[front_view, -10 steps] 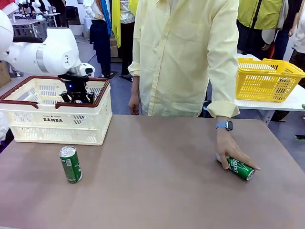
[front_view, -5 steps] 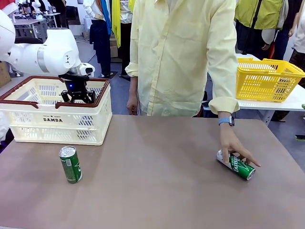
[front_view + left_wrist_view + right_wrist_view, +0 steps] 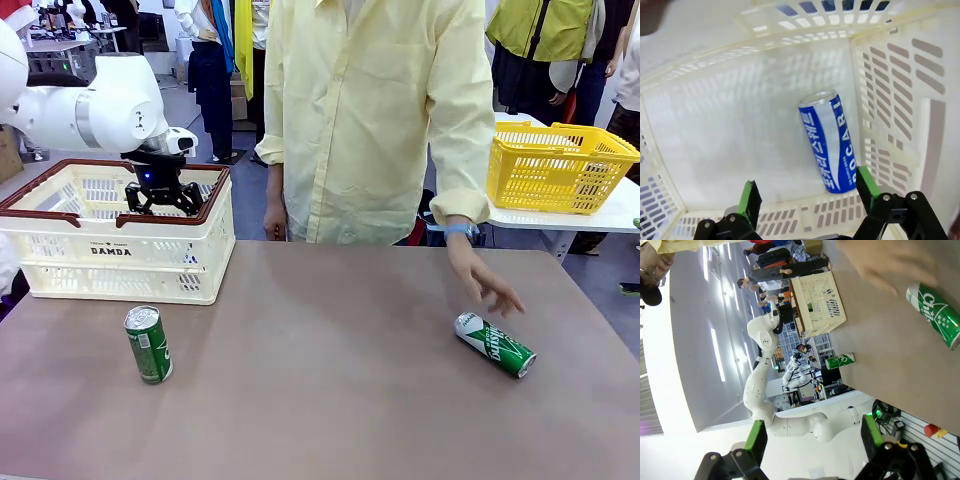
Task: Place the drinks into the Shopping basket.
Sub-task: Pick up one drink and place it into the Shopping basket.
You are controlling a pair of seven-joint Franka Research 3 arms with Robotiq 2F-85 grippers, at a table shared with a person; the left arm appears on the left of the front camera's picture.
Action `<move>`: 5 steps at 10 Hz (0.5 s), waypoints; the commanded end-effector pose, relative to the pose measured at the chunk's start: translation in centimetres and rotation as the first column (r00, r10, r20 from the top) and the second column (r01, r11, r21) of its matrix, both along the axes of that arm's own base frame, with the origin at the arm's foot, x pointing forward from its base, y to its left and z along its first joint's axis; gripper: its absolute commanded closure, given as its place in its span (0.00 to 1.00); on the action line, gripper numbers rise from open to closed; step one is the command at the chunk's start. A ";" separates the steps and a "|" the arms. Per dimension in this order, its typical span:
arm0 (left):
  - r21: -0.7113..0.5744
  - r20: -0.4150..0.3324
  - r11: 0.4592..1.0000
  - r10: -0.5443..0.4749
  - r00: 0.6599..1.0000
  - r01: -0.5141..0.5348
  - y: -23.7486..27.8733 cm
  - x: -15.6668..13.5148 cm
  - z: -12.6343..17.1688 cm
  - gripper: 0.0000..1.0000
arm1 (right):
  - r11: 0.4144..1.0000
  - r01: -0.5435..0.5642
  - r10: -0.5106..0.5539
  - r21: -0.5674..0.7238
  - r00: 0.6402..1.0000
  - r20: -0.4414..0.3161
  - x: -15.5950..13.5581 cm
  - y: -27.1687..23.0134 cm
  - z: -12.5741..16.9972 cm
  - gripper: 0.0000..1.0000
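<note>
Stuff I can actually read: "DAMDA" on the front wall of the Shopping basket [image 3: 150,262], left side of the front view. The blue can [image 3: 830,142], mid-frame in my left wrist view, says "POCARI" plus white Korean lettering. The green can [image 3: 936,315], upper right of my right wrist view, starts "Chil".

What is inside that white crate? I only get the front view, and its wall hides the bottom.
Observer: A blue can lies on the floor of the Shopping basket, close to one slotted wall.
Operator: Is the left pincer gripping it?
Observer: No. The left pincer hangs open above the can, touching nothing.
Operator: And the other pincer?
Observer: The right pincer is open too and empty, looking across the table towards the other arm.
</note>
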State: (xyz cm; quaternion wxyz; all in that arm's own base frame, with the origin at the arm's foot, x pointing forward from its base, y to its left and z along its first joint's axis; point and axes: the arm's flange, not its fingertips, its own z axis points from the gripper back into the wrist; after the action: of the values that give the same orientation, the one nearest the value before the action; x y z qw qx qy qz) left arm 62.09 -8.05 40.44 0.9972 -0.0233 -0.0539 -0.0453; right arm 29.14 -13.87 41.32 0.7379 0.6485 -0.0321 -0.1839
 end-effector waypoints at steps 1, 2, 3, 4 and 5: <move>0.025 0.049 0.999 0.035 0.998 -0.036 1.5 -2.1 5.3 0.00 | 1.000 -0.012 0.012 -0.004 1.000 0.025 -0.1 -0.1 0.0 0.00; 0.048 0.096 0.998 0.029 0.995 -0.034 2.9 -3.0 9.3 0.00 | 1.000 -0.012 0.012 -0.004 1.000 0.025 -0.1 -0.1 0.0 0.00; 0.038 0.121 0.999 0.015 0.993 -0.020 4.2 -4.4 13.4 0.00 | 1.000 -0.012 0.012 -0.004 1.000 0.025 -0.1 -0.1 0.0 0.00; -0.075 0.104 0.997 -0.027 0.994 0.035 4.5 -7.2 17.0 0.00 | 1.000 -0.012 0.012 -0.004 1.000 0.025 -0.1 -0.1 0.0 0.00; -0.153 0.101 0.984 -0.076 0.992 0.090 4.3 -11.1 19.4 0.00 | 1.000 -0.012 0.012 -0.004 1.000 0.025 -0.1 -0.1 0.0 0.00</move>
State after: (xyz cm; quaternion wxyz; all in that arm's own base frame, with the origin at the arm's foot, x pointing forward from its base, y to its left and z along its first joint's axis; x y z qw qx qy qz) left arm 54.12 -4.17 59.54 0.9898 -0.0534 -0.1198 -0.0550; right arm 29.14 -13.86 41.32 0.7380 0.6485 -0.0319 -0.1838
